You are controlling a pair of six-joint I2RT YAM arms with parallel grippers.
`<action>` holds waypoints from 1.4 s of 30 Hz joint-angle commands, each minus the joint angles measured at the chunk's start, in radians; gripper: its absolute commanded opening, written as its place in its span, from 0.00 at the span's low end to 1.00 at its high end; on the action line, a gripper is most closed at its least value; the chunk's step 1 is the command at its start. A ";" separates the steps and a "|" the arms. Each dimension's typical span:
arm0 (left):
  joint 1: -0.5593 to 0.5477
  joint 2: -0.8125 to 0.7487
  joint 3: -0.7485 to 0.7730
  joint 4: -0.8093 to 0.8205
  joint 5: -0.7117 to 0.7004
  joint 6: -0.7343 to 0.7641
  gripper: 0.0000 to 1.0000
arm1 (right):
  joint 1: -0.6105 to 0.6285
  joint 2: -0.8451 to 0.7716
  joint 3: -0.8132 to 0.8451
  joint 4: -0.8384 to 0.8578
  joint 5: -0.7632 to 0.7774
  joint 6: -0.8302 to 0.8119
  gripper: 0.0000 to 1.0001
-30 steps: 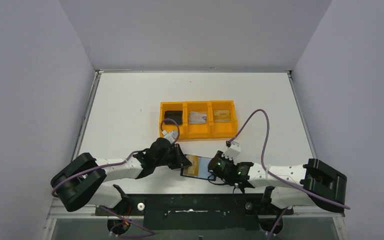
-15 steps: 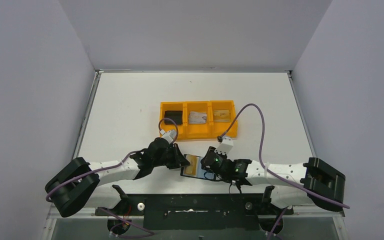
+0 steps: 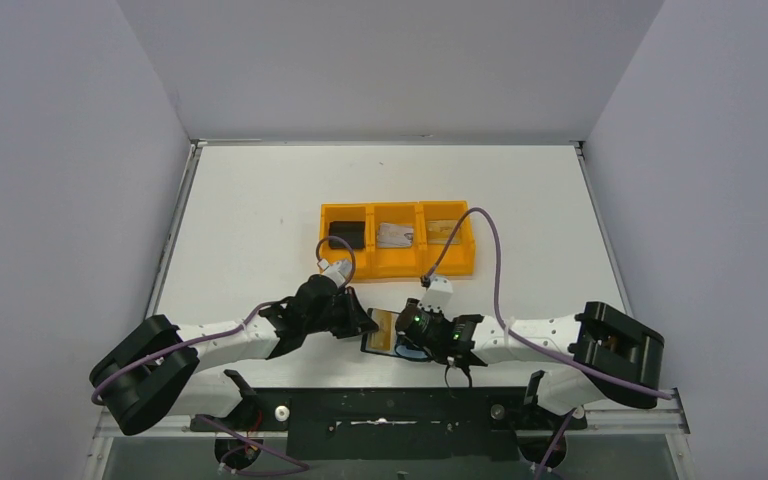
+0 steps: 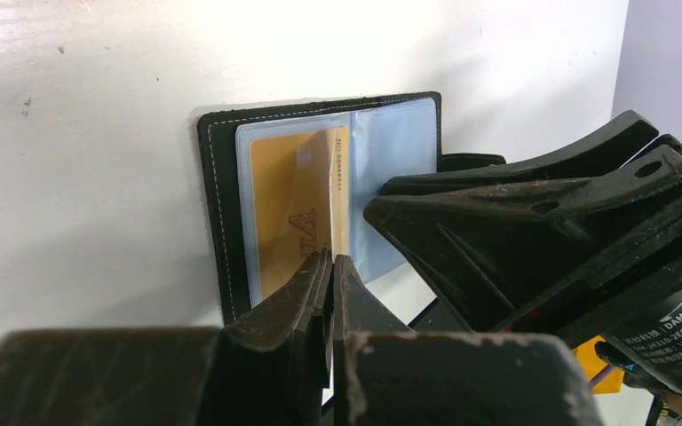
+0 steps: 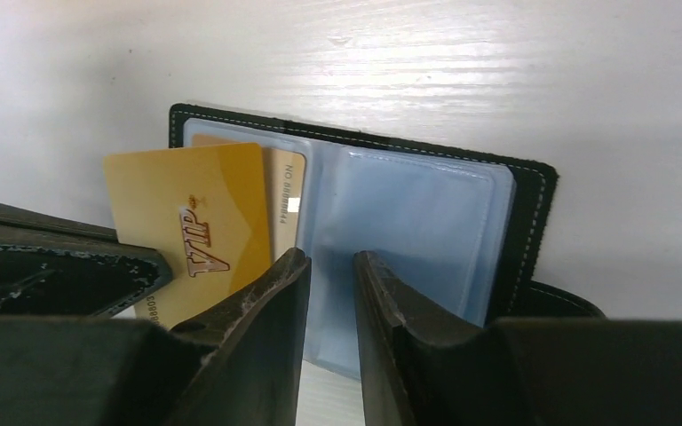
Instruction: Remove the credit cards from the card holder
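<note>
Changed since a second ago: the right arm has swung in toward the card holder (image 4: 218,222), carrying the right gripper (image 5: 330,262) from the holder's right edge to above its right-hand pocket; the purple cable has looped up with it
Card holder: open and flat on the table (image 3: 260,220), between the two grippers
Gold card (image 5: 191,213): partly out of the holder's left pocket, slanting toward the holder's left side, its inner end tucked in
Left gripper (image 4: 332,262): at the holder's left side, jaws squeezed together, seemingly pinching the gold card's outer edge
Right gripper: jaws a little apart with nothing between them, over the holder's empty right pocket; whether it touches the plastic I cannot tell
Orange tray (image 3: 397,268): beyond the holder's far edge, not touching it, a silvery card (image 3: 395,236) in its middle compartment
Step, as I judge it: drawing the gold card free while the other arm steadies the holder
Risk one: the holder may slide along with the card if the right gripper is not pressing down
Risk two: the pinch is on a thin edge, so the card could slip or flex back into the pocket
Risk three: the grippers sit close together, so a careless pull could knock one against the other
</note>
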 commanded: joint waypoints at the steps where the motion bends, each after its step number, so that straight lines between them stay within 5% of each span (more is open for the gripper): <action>1: 0.008 -0.019 0.010 0.010 -0.015 0.020 0.00 | 0.001 -0.055 -0.012 -0.106 0.069 0.035 0.28; 12: 0.008 -0.016 0.021 0.003 -0.005 0.027 0.00 | 0.003 -0.052 0.031 -0.253 0.139 0.059 0.28; 23: 0.010 -0.098 0.016 0.013 -0.024 0.034 0.00 | 0.028 -0.258 -0.070 -0.082 0.174 0.021 0.30; 33: 0.019 -0.227 0.005 -0.033 -0.076 0.043 0.00 | 0.024 -0.467 -0.226 0.019 0.195 0.040 0.54; 42: 0.028 -0.277 0.004 -0.064 -0.080 0.061 0.00 | 0.022 -0.486 -0.239 0.019 0.200 0.054 0.64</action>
